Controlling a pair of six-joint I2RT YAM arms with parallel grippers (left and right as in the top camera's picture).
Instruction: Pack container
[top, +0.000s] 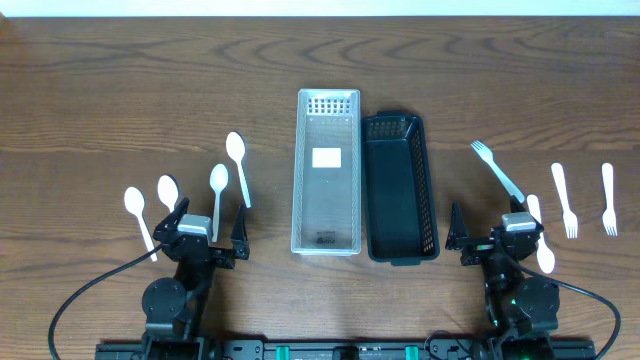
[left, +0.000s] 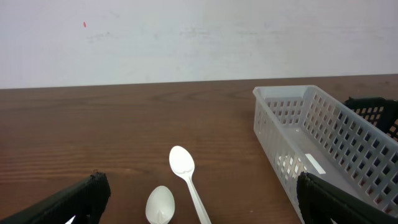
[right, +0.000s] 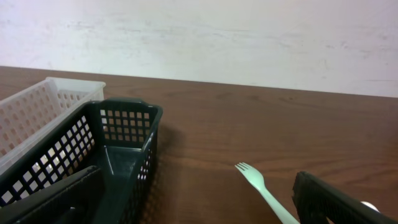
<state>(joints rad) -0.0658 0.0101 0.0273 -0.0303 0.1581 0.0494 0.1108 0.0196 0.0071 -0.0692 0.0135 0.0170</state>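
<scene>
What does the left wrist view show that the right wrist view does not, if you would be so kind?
Only the left wrist view shows two white spoons lying on the table: the farther spoon and the nearer spoon, which is cut off by the frame's bottom edge. Only the right wrist view shows a white fork, tines pointing away, to the right of the dark basket. Both views show the white basket beside the dark basket, the wooden table and a pale wall behind.

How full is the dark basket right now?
Empty: the dark basket shows only bare floor from overhead, nothing inside in the right wrist view.
</scene>
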